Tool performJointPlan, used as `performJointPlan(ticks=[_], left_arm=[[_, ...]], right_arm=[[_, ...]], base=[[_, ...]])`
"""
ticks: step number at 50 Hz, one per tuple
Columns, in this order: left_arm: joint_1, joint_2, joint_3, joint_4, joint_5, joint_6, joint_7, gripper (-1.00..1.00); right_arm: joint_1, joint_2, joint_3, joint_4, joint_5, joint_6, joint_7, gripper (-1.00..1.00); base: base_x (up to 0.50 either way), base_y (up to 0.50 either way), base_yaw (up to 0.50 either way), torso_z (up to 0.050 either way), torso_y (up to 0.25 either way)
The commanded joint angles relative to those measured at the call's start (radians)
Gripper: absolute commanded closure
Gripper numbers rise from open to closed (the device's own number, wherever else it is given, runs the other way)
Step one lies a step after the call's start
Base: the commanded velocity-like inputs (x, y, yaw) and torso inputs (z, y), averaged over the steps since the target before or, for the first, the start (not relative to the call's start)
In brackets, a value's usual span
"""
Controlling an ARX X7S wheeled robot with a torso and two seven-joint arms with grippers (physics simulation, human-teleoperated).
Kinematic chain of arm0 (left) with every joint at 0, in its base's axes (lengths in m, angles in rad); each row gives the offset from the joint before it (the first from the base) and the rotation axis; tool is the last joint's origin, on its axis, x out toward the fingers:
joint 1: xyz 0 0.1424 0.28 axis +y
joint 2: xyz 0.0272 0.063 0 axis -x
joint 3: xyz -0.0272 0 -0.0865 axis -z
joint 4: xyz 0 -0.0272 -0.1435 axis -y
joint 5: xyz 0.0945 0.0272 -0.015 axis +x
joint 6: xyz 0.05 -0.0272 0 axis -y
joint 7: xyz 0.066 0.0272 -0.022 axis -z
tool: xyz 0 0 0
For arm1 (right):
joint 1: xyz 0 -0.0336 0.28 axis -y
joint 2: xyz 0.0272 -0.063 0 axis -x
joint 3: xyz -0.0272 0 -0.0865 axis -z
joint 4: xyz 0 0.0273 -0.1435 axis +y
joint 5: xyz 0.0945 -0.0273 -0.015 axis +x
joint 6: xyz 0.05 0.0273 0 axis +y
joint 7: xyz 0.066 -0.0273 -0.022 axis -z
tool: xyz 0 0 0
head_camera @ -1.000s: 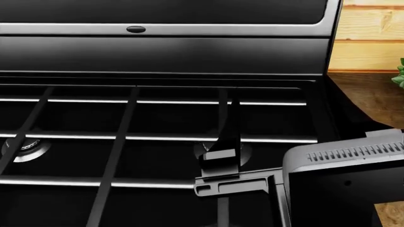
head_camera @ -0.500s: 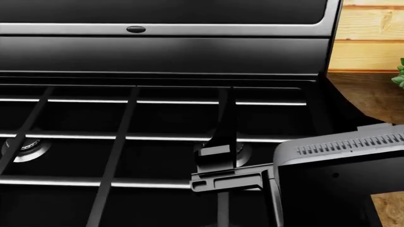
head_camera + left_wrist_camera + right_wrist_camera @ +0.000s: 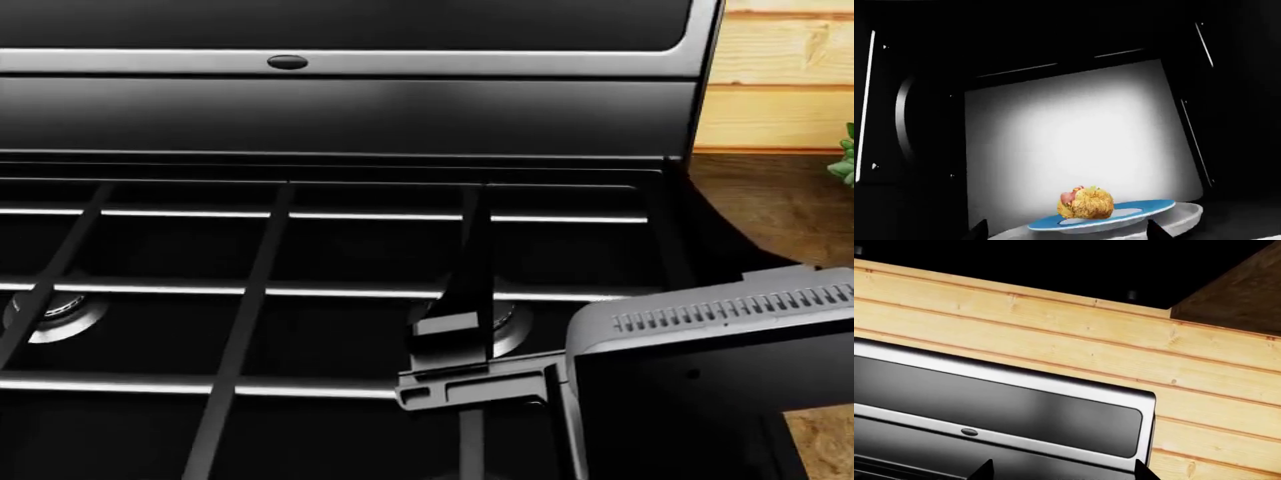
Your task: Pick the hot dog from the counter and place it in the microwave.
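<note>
Where the hot dog [image 3: 1085,203] is shown, it rests on a blue plate [image 3: 1147,207] carried by the pale turntable [image 3: 1187,216] inside the microwave [image 3: 1074,140], near the plate's edge rather than at its centre; it is touched by nothing. Two dark fingertips [image 3: 1155,231] of the left gripper [image 3: 1066,233] are seen at the margin of the left wrist view, set well apart and empty.

The placement is judged complete, so the main risk lies in the retreat. Should the left arm be drawn back carelessly, the plate rim or turntable could be clipped and the hot dog tipped off its off-centre seat. A second risk is judged for the right arm [image 3: 707,380], which hangs low over the stove [image 3: 267,300]: a finger could be caught on a grate bar [image 3: 320,292] if it is lowered or swept sideways.

The microwave cavity, plate and hot dog are given by the left wrist view alone; none of them appears in the head view, where only the stove, its back panel [image 3: 347,105], a strip of wooden counter [image 3: 781,200] and the right arm are shown. The left gripper is absent from the head view. The right gripper [image 3: 1062,469] is shown by both the head view and the right wrist view, its tips spread wide with nothing between them, facing the stove's back panel and the plank wall [image 3: 1121,350].
</note>
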Motion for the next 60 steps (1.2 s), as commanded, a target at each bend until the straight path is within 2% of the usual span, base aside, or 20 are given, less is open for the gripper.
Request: performJointPlan(ticks=[1,28,37,60], left_arm=[[0.158,0.017,-0.027,0.147,0.203,-0.037,0.199,-1.0],[0.505,0.017,-0.181,0.329,0.157,-0.037,0.199,-1.0],[0.662,0.017,-0.259,0.38,0.074,-0.037,0.199,-1.0],[0.824,0.017,-0.353,0.395,0.022,-0.037,0.199,-1.0]], right_arm=[[-0.007,0.0,-0.006,-0.004,-0.004,0.001,0.003,-1.0],[-0.017,0.013,-0.01,-0.001,-0.006,-0.008,-0.018,-1.0],[-0.026,0.014,-0.013,-0.002,-0.007,-0.01,-0.016,-1.0],[-0.021,0.013,-0.019,-0.004,-0.001,-0.001,-0.019,-1.0]], base=[[0.0,0.0,0.0,0.0,0.0],[0.0,0.0,0.0,0.0,0.0],[0.0,0.0,0.0,0.0,0.0],[0.0,0.0,0.0,0.0,0.0]])
